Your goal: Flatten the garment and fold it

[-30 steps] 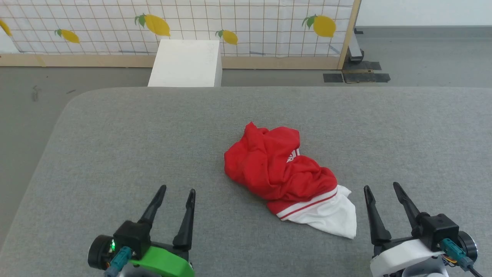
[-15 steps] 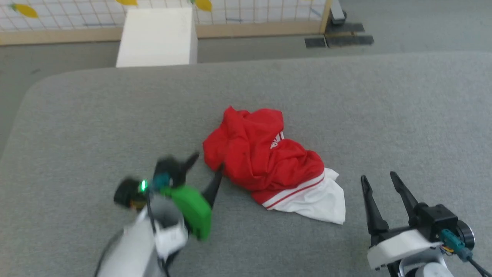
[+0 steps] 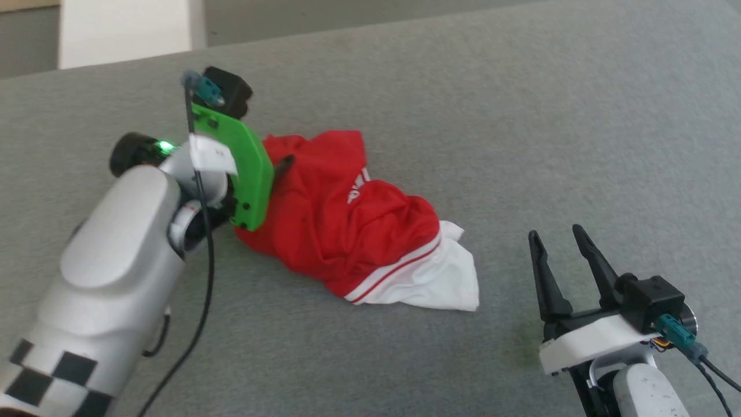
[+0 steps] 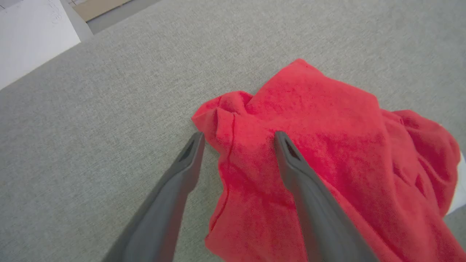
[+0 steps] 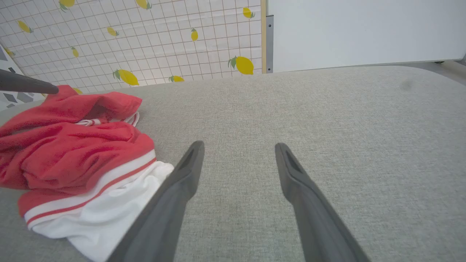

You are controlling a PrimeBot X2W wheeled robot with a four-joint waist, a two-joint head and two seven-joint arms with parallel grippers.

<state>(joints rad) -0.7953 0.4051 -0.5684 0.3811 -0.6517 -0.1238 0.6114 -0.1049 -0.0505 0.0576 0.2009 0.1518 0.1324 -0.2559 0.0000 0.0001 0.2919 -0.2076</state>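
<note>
Head view, crumpled garment [image 3: 347,231], print mostly hidden

Green mount [image 3: 249,174] hides most of my left gripper [image 4: 238,135] in head view; one fingertip [image 3: 285,164] shows. Garment [image 3: 347,231] is bunched, much of it folded under itself. Left wrist view cuts it off at bottom and right edges. Can't tell if fingers touch it.
</note>
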